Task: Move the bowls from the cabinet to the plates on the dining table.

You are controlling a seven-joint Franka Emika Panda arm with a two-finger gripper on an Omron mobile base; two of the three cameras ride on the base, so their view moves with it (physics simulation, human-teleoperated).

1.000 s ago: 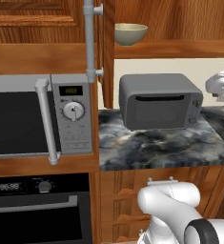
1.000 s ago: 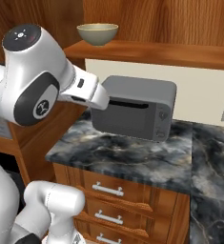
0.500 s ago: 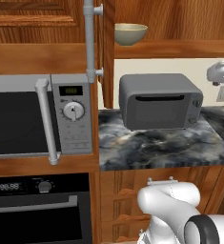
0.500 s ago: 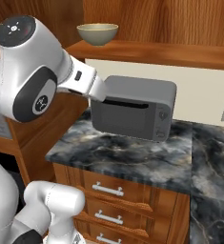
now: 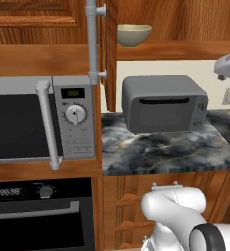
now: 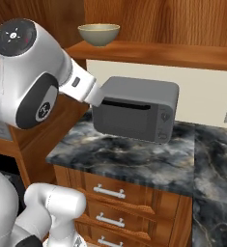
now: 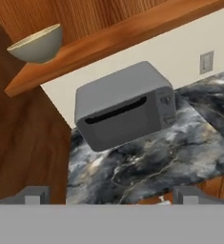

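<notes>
One bowl (image 5: 133, 34), grey-olive with a pale rim, stands at the left end of the open cabinet's wooden shelf (image 5: 185, 49). The right base view shows the same bowl (image 6: 99, 34) on the shelf (image 6: 158, 51), above my arm. In the hand view my gripper (image 7: 111, 199) is open, its two fingertips (image 7: 35, 195) spread wide with nothing between them. It hangs in front of the counter, well below and right of the bowl (image 7: 37, 44). The plates and the dining table are out of view.
A grey toaster oven (image 5: 163, 104) sits on the small marbled counter (image 5: 155, 152) right under the shelf. The open cabinet door with its long silver handle (image 5: 91, 39) stands left of the bowl. A microwave (image 5: 38, 120) and an oven (image 5: 38, 215) fill the left side.
My arm has swung upward: the elbow rose and shifted left in the right base view, and the hand climbed at the right edge of the left base view. The bowl stayed put.
</notes>
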